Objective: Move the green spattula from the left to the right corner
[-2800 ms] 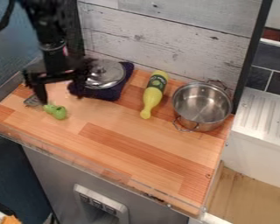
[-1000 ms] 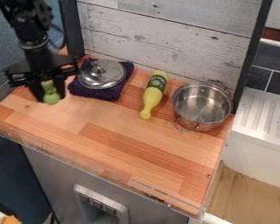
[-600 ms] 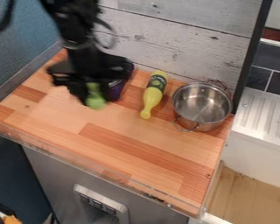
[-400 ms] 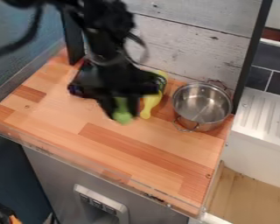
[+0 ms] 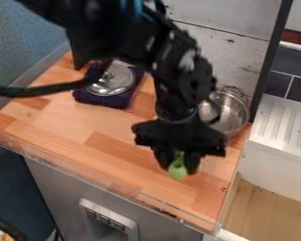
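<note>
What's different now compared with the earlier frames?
The green spatula was lying near the left corner; the gripper has since taken hold of it and carried it rightward and toward the camera, to the right part of the counter. It is still held. The pot, and the lid on its purple cloth, stayed put.

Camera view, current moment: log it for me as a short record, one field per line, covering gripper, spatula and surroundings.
gripper: over the counter's front right part as pictured
green spatula: handle between the gripper's fingers
counter: wood-patterned
metal pot: back right, partly behind the arm
lid: on the dark purple cloth, back left
</note>
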You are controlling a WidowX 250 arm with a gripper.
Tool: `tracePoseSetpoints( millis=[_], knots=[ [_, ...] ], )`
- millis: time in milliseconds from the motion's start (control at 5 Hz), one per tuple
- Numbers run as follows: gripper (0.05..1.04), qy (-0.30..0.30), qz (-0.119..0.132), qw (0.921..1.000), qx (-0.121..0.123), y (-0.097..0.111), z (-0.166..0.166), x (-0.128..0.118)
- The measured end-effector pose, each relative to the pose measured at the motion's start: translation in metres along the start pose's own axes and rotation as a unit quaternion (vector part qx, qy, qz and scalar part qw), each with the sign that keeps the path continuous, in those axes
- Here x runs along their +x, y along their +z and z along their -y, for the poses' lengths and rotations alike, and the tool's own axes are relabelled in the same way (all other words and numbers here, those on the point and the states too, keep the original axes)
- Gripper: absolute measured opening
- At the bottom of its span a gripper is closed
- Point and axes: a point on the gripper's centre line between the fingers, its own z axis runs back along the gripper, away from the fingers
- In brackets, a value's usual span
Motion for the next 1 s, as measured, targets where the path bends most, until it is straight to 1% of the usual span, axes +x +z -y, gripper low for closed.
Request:
tracePoseSetpoints(
  millis=[200, 400, 600, 800, 1000],
  knots=[
    [0.402, -0.029, -0.019, 0.9994, 0.005, -0.018, 0.010, -0.009],
    [0.402, -0.049, -0.034, 0.9982, -0.003, -0.033, 0.021, -0.012],
    [0.402, -0.060, -0.040, 0.9974, -0.001, -0.043, 0.023, -0.010],
    [0.476, -0.065, -0.049, 0.9967, -0.005, -0.049, 0.026, -0.011],
    [0.790, -0.061, -0.068, 0.9959, -0.002, -0.053, 0.023, -0.010]
  ],
)
